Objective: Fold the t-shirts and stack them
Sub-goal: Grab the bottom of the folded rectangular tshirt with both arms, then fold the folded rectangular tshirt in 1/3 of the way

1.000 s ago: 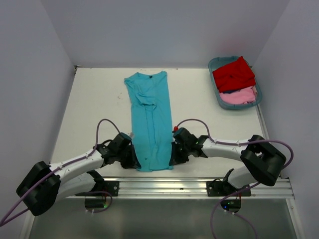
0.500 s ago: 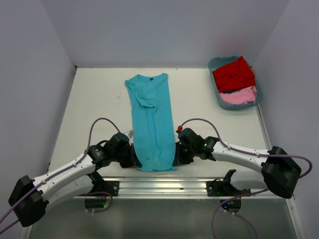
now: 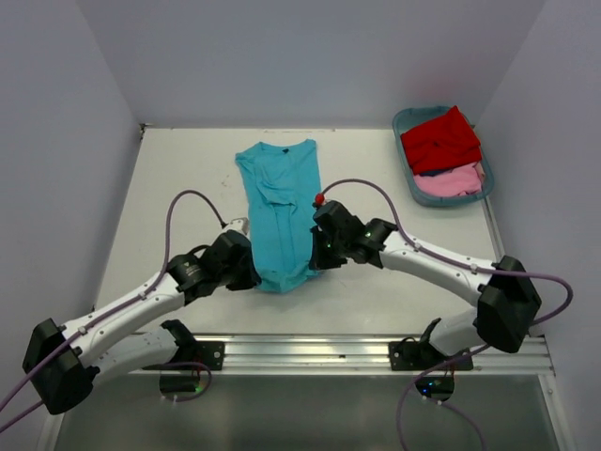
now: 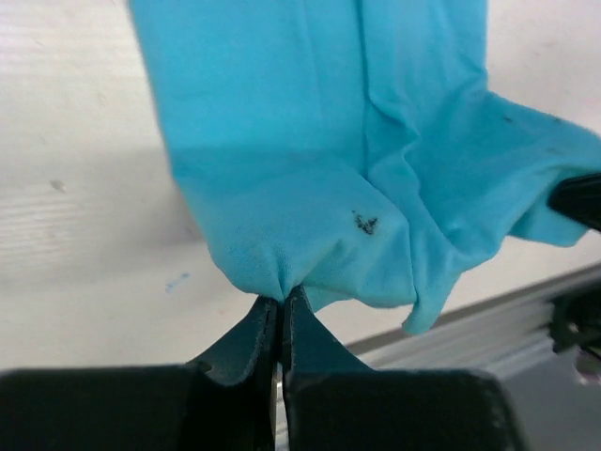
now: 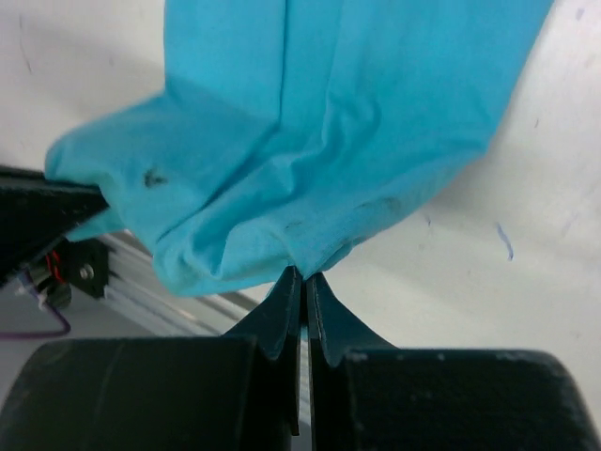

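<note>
Top external view: a turquoise short-sleeved cloth t-shirt (image 3: 280,202) lies lengthwise on the white surface (image 3: 188,188), collar toward the far wall, its near hem raised and bunched. Clamped tight on the hem's left corner is the left pincer (image 4: 281,303). The right pincer (image 5: 302,280) pinches the right corner. A red t-shirt (image 3: 439,139) and a pale pink t-shirt (image 3: 451,180) sit in a teal plastic tub (image 3: 406,174) at far right.
</note>
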You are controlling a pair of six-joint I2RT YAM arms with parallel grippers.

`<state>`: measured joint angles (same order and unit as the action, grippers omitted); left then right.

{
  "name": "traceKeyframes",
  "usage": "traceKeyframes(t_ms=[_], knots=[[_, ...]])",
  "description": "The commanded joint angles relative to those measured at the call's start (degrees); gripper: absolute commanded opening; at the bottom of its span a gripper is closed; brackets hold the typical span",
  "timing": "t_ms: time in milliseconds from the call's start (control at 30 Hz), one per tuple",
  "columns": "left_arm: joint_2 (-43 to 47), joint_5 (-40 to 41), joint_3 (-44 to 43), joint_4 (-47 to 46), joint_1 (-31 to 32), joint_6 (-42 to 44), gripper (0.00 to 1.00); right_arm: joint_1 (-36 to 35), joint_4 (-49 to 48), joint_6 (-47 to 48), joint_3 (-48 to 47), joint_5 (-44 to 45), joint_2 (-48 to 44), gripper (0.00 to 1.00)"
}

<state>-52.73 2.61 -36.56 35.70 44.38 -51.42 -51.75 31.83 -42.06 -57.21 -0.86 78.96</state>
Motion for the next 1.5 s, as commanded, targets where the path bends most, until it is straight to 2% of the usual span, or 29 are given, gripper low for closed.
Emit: traceKeyframes(t_ms=[0, 67, 167, 367, 600, 733, 1000, 1167, 1233, 1267, 1333, 1367, 1400, 1433, 1467], knots=[[-4.6, 11.9, -4.3, -2.0, 0.2, 6.3, 0.00, 3.3, 1.0, 5.6, -6.7, 5.0, 6.1, 0.00], [-6.1, 15.9, -5.0, -4.8, -0.3, 8.8, 0.00, 5.7, 0.3, 6.6, -9.6, 5.2, 10.2, 0.00], [-8.2, 17.7, -4.4, -11.1, -1.7, 12.6, 0.00, 8.8, -0.6, 8.4, -12.1, 4.7, 14.6, 0.00], [-12.7, 13.9, -0.7, -25.8, -9.8, 17.9, 0.00, 11.8, -2.4, 10.9, -15.5, 5.3, 19.7, 0.00], [-22.0, 12.2, -1.5, -37.0, -10.6, 20.5, 0.00, 12.6, -4.4, 12.0, -17.4, 5.5, 23.2, 0.00], [-26.4, 11.5, -3.6, -38.5, -10.6, 20.7, 0.00, 13.2, -4.8, 12.3, -18.0, 5.7, 24.1, 0.00], [-29.4, 12.1, -6.8, -39.0, -12.4, 22.4, 0.00, 15.2, -5.1, 13.3, -21.3, 5.2, 26.4, 0.00], [-33.7, 9.7, -12.6, -39.8, -16.3, 25.4, 0.00, 18.1, -2.8, 14.0, -31.3, 3.9, 32.5, 0.00], [-37.8, 7.5, -15.8, -39.0, -18.5, 25.7, 0.00, 19.7, -1.1, 14.0, -36.5, 4.1, 38.0, 0.00], [-39.2, 5.8, -18.8, -38.9, -21.0, 25.4, 0.00, 20.3, 0.7, 14.0, -42.4, 4.6, 39.8, 0.21], [-41.8, 6.3, -21.0, -39.9, -23.1, 25.2, 0.33, 21.7, 0.7, 13.5, -48.8, 4.6, 44.1, 0.32], [-42.1, 8.8, -23.4, -40.0, -24.5, 25.0, 0.54, 21.9, 0.2, 13.3, -50.4, 5.1, 45.0, 0.44], [-41.5, 10.1, -24.4, -39.8, -25.1, 24.6, 1.00, 22.0, 0.2, 13.6, -51.7, 5.3, 45.5, 0.79], [-40.5, 11.2, -25.6, -39.8, -25.5, 24.4, 1.00, 22.0, 0.4, 13.8, -53.0, 5.3, 45.4, 0.92], [-37.4, 11.6, -25.5, -40.5, -25.8, 24.6, 1.00, 22.0, 0.3, 14.1, -52.5, 5.0, 44.6, 0.98]])
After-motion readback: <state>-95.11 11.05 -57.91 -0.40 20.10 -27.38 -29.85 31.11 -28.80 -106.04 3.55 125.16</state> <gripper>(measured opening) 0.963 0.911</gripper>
